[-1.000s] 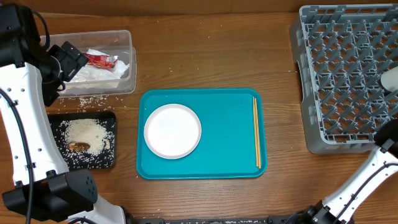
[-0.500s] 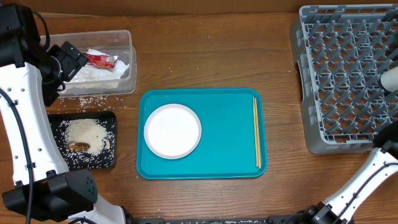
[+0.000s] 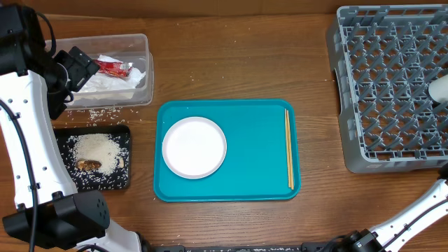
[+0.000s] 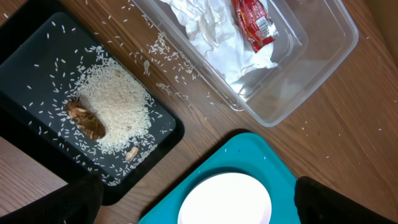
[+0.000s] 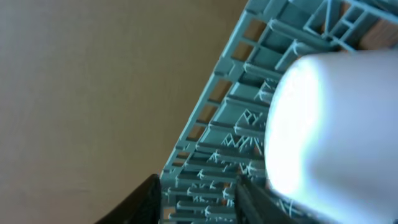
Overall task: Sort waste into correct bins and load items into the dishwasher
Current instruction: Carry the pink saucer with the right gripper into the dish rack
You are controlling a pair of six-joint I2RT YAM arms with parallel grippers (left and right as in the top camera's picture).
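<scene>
The clear tub holds crumpled white napkins and a red wrapper; both also show in the left wrist view, napkins and wrapper. The black tray holds rice and a brown scrap. A white plate and chopsticks lie on the teal tray. My left gripper is open and empty, high above the clear tub. My right gripper is open by the grey rack, beside a blurred white dish.
Loose rice grains lie on the wood between the tub and the black tray. The left arm stands along the table's left edge. The right arm rises at the bottom right, its gripper outside the overhead view.
The right arm's dark end at the rack's front right corner has moved right, out of the overhead view. The left arm and the objects have not moved.
</scene>
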